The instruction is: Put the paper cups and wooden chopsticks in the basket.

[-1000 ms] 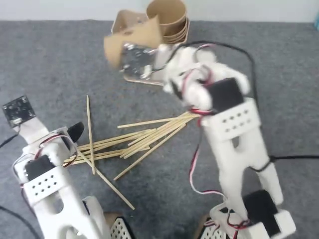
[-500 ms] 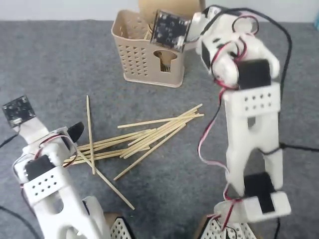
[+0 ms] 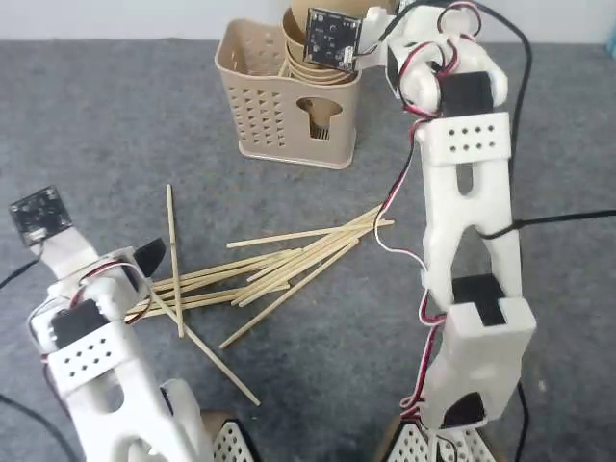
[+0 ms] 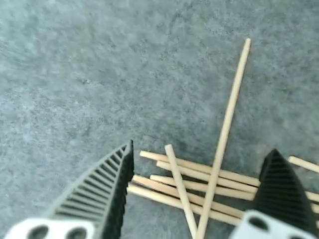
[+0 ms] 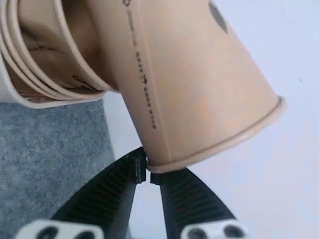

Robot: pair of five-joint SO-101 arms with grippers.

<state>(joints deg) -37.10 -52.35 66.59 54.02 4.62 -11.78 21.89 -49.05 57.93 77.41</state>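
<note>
End effector of the right arm (image 5: pixel 148 172) clamped on the rim of a paper cup (image 5: pixel 199 89), which is tilted onto the nested cups (image 3: pixel 300 63) in the basket (image 3: pixel 279 120). Left end effector (image 4: pixel 202 149), jaws apart, over wooden chopsticks (image 3: pixel 279 269) lying clear of the basket. Cups nearly done; the chopsticks apparently all remain.

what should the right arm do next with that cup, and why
Probably nest it in the stack, then open the right hand and let go. It pinches the rim of the paper cup, whose base is not yet nested in the stacked cups inside the basket. The cup leans to one side, so a slow release looks safest.
</note>
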